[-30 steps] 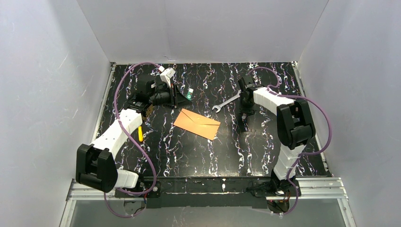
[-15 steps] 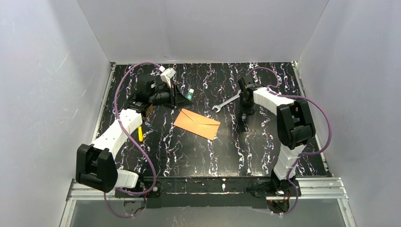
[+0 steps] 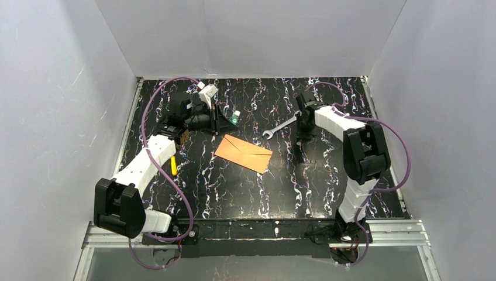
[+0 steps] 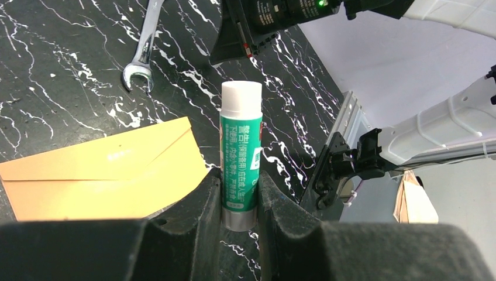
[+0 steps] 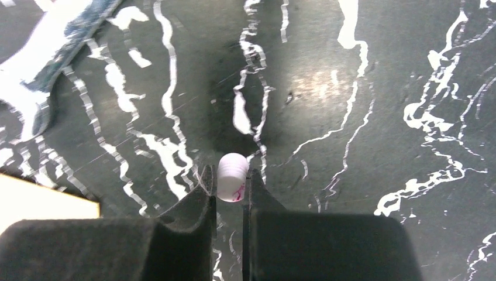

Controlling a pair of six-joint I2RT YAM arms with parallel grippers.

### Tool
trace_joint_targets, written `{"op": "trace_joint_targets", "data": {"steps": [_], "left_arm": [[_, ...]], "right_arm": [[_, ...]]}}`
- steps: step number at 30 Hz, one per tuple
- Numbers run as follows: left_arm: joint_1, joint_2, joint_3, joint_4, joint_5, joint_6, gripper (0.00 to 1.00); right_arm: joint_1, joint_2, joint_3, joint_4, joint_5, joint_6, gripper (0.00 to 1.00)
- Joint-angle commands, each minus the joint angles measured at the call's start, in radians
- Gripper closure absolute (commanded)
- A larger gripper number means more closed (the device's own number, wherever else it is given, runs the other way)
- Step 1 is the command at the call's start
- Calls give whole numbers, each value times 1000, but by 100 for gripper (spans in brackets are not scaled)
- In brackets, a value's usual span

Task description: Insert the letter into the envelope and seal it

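Note:
The orange-brown envelope (image 3: 243,153) lies flat mid-table with its flap down, and it also shows in the left wrist view (image 4: 99,175). The letter is out of view. My left gripper (image 3: 225,121) hovers just behind the envelope, shut on a green glue stick (image 4: 240,146) with a white top, which stands upright between the fingers (image 4: 202,205). My right gripper (image 3: 299,155) points down at the table to the right of the envelope, shut on a small white cap (image 5: 233,175) with pink smears.
A silver wrench (image 3: 279,126) lies behind the envelope, between the two grippers. A yellow object (image 3: 173,165) pokes out beside the left forearm. White walls enclose the table on three sides. A pale paper corner (image 5: 35,202) shows left of the right fingers.
The right gripper's jaws have closed onto the small white cap. The left gripper and its glue stick have stayed where they were.

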Motion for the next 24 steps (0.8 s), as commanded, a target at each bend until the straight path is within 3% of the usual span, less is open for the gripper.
{"op": "trace_joint_targets", "data": {"steps": [1, 6, 11, 15, 24], "left_arm": [[-2, -11, 15, 14, 92, 49, 100], [-39, -6, -16, 6, 171, 198, 100], [-65, 37, 49, -77, 205, 336, 100], [-103, 41, 95, -120, 196, 375, 100], [-146, 19, 62, 9, 186, 254, 100]], "right_arm": [[-2, -132, 71, -40, -210, -53, 99], [-1, -275, 36, 28, -657, -29, 99], [6, -489, -160, 441, -975, 268, 99], [19, -574, -265, 775, -1052, 528, 99], [94, -550, -261, 887, -997, 610, 99]]}}
